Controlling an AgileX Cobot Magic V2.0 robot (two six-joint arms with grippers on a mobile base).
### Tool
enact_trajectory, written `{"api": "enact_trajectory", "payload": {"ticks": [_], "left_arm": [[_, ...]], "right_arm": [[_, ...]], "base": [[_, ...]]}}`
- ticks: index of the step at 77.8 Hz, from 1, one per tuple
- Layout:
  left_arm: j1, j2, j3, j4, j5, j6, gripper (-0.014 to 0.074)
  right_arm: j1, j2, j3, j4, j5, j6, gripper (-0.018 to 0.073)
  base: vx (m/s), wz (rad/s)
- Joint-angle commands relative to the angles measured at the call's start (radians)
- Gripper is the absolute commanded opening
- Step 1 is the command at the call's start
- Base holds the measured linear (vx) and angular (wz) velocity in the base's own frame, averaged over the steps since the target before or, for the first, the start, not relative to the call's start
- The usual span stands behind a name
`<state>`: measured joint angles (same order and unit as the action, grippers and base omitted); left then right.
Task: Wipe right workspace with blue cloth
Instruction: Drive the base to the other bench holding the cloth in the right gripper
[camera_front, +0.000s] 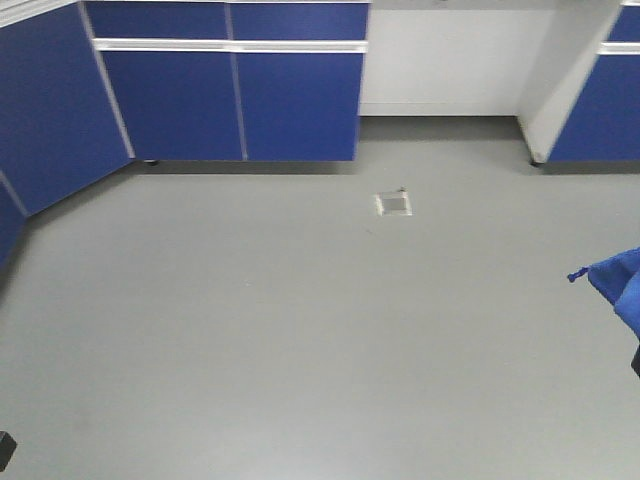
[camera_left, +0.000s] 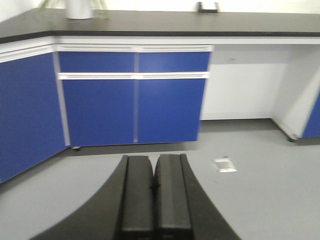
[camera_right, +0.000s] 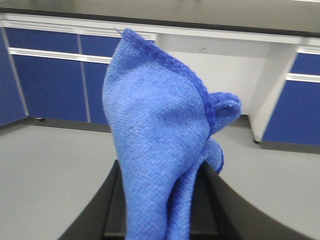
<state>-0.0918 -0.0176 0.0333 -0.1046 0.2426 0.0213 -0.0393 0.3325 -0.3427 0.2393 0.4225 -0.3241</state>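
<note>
The right claw (camera_right: 161, 212) sits nearest the right wrist camera. It is clamped on a small royal-blue microfibre cloth (camera_right: 155, 150), which rises bunched from between its dark fingers and fills the middle of that view. In the front view, a corner of the cloth shows at the 3 o'clock edge, with a thin tail pointing toward 9 o'clock. The left claw (camera_left: 153, 197) has its two black fingers pressed together, with nothing between them. Beyond lies smooth grey floor (camera_front: 250, 330), with a small square metal plate (camera_front: 393, 203) at 4 o'clock in the left wrist view. Farther off stand royal-blue cabinet doors (camera_left: 135, 105). Above them runs the wide matte black counter (camera_left: 240, 22), well apart from the cloth. A small dark block with a white face (camera_left: 207, 7) sits on it at 12 o'clock.
</note>
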Motion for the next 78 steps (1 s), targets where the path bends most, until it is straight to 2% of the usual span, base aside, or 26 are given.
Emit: {"api": "enact_trajectory", "payload": {"ticks": [1,43,78], "left_arm": [[0.003,-0.010,-0.025,-0.006,-0.079,0.000,-0.0006],[0.003,-0.010,-0.025,-0.006,-0.079,0.000,-0.0006],[0.003,-0.010,-0.025,-0.006,-0.079,0.000,-0.0006]], "right_arm": [[-0.006,0.010,-0.030,0.007,-0.087,-0.011,0.0000],[-0.006,0.010,-0.030,0.007,-0.087,-0.011,0.0000],[-0.006,0.010,-0.030,0.007,-0.087,-0.011,0.0000]], "base": [[-0.10,-0.51],[-0.05,-0.48],[0.09,-0.50]]}}
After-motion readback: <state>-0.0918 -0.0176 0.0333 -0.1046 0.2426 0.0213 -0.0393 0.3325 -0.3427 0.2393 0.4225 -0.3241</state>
